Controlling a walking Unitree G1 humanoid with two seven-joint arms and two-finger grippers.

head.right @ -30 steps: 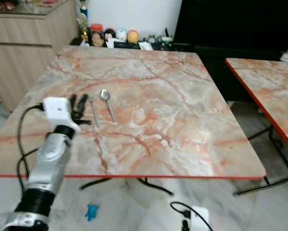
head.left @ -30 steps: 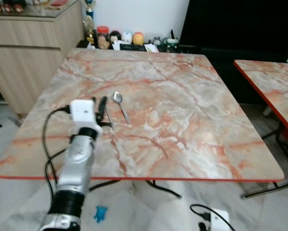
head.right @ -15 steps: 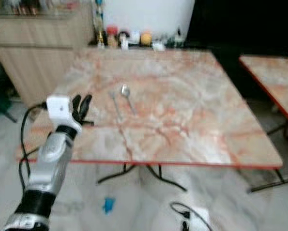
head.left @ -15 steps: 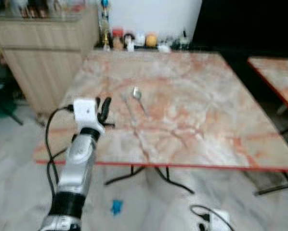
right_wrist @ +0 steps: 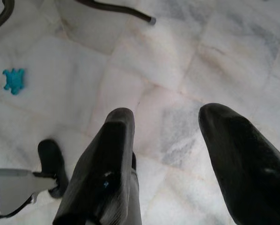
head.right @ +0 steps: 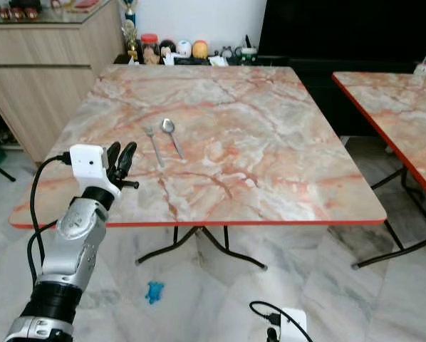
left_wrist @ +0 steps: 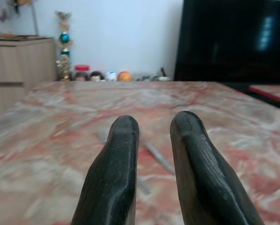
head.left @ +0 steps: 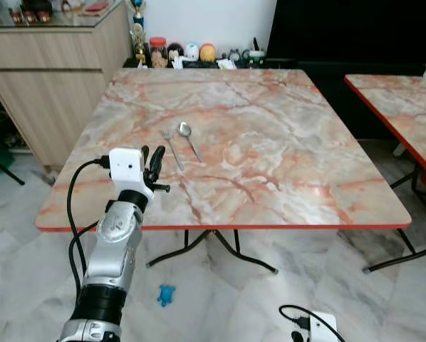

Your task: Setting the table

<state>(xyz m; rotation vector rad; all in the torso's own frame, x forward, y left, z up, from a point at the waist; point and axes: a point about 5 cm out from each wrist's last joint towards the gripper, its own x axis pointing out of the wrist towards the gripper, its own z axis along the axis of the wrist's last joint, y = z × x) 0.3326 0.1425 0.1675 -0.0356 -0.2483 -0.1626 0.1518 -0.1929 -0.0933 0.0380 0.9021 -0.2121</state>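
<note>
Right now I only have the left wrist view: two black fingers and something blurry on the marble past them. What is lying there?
Observer: A fork and a spoon lie side by side on the table, the fork on the robot's left.
Operator: Is my left gripper over the table?
Observer: The left gripper is empty and hovers at the table's near left edge, short of the cutlery.
Operator: And the right arm?
Observer: The right gripper is open, pointing down at the tiled floor, where a small blue toy lies.
</note>
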